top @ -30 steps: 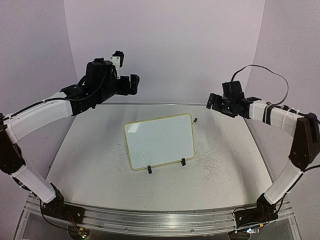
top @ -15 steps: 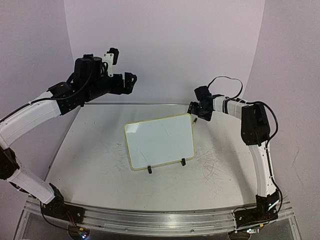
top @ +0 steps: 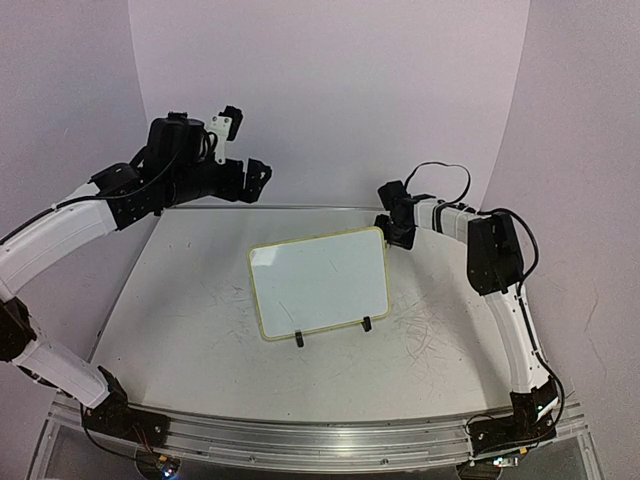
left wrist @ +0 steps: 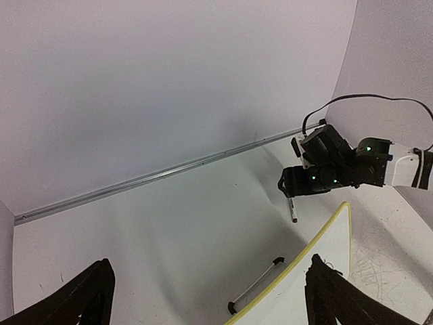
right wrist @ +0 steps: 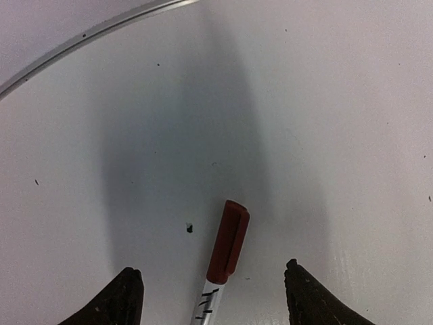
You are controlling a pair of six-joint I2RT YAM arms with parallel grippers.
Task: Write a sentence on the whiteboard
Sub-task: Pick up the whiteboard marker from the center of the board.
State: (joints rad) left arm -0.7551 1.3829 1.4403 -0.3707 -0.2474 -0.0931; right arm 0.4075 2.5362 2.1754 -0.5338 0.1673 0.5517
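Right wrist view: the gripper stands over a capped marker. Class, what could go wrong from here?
The marker lies slanted between the open fingers of the right gripper, so closing may roll it away. Its red cap is on: no ink until removed. The whiteboard stands close by; the arm could nudge it.

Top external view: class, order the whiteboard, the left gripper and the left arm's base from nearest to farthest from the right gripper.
1. Whiteboard, far right corner beside the right gripper.
2. Left gripper, raised at far left.
3. Left arm's base, near left edge.
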